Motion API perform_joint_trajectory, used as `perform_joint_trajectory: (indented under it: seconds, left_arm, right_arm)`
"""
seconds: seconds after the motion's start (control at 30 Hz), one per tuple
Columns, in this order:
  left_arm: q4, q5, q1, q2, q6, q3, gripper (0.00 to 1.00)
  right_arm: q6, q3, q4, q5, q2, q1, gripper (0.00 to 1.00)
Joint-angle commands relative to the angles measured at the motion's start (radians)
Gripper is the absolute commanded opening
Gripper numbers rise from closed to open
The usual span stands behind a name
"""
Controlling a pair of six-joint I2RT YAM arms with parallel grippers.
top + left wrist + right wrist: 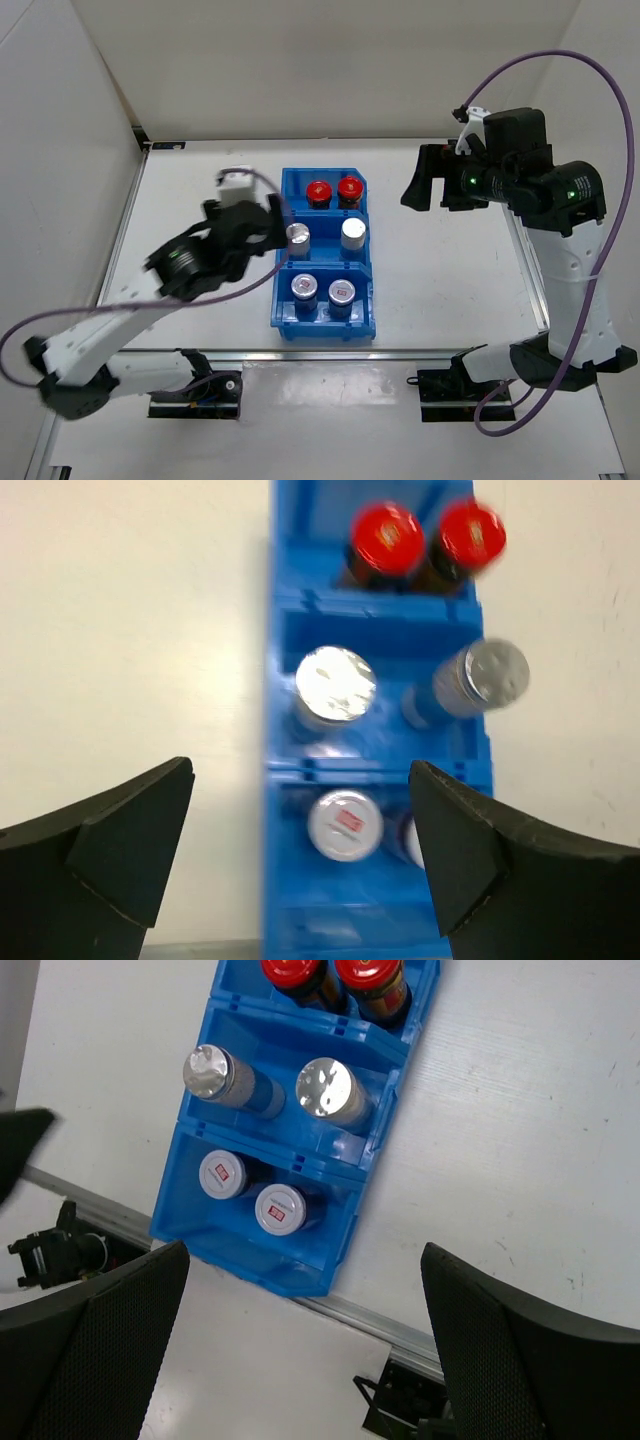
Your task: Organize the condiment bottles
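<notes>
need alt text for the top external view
A blue three-compartment bin mid-table holds upright pairs: red-capped bottles in the far compartment, tall silver-capped bottles in the middle, short silver-capped bottles nearest. The left gripper is open beside the bin's left wall; the right gripper is open, off to its right.

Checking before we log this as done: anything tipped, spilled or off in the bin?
Nothing stands out. In the blue bin the bottles sit paired by type: red caps far, tall silver caps middle, short labelled ones near. No spill visible. The middle pair's slant in wrist views looks like camera angle.
</notes>
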Motion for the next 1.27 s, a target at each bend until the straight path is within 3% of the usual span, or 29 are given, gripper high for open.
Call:
perform_joint_trajectory:
  seconds: [0.0, 0.13, 0.17, 0.2, 0.27, 0.37, 0.47, 0.53, 0.7, 0.8, 1.1, 1.23]
  left_arm:
    - [0.146, -0.186, 0.023, -0.223, 0.281, -0.150, 0.99]
    - [0.463, -0.241, 0.138, -0.435, 0.464, -0.424, 0.99]
    - [0.565, -0.250, 0.164, -0.479, 0.531, -0.580, 0.99]
    - [0.776, -0.250, 0.164, -0.559, 0.669, -0.665, 0.99]
    - [0.969, -0.228, 0.187, -0.620, 0.778, -0.858, 0.99]
    - [0.886, -0.272, 0.279, -0.606, 0.612, -0.917, 0.99]
    - [1.095, -0.228, 0.302, -0.596, 0.633, -1.024, 0.99]
    - [1.193, -0.188, 0.369, -0.543, 0.665, -1.057, 0.99]
    - [1.402, -0.151, 0.553, -0.345, 0.572, -1.109, 0.99]
    - [1.523, -0.044, 0.633, -0.226, 0.593, -1.129, 0.99]
    - [1.698, 0.137, 0.741, 0.011, 0.579, -1.138, 0.99]
    - [1.738, 0.211, 0.750, 0.063, 0.650, -1.112, 0.99]
  right_arm:
    - [0.019, -0.037, -0.206, 0.007, -0.038, -0.003, 1.00]
    - [0.010, -0.057, -0.195, 0.007, -0.047, -0.003, 1.00]
    - [0.010, -0.057, -0.195, 0.007, -0.056, -0.003, 1.00]
    - [0.010, -0.057, -0.195, 0.007, -0.056, -0.003, 1.00]
    - [0.001, -0.057, -0.195, 0.007, -0.056, -0.003, 1.00]
    - [-0.010, -0.067, -0.206, 0.007, -0.075, -0.003, 1.00]
    - [-0.019, -0.078, -0.218, 0.028, -0.094, -0.003, 1.00]
    - [-0.019, -0.087, -0.218, 0.028, -0.120, -0.003, 1.00]
    - [-0.028, -0.107, -0.218, 0.028, -0.162, -0.003, 1.00]
    - [-0.028, -0.117, -0.227, 0.037, -0.186, -0.003, 1.00]
    - [-0.028, -0.144, -0.228, 0.039, -0.242, -0.003, 1.00]
    - [-0.025, -0.144, -0.228, 0.075, -0.263, -0.003, 1.00]
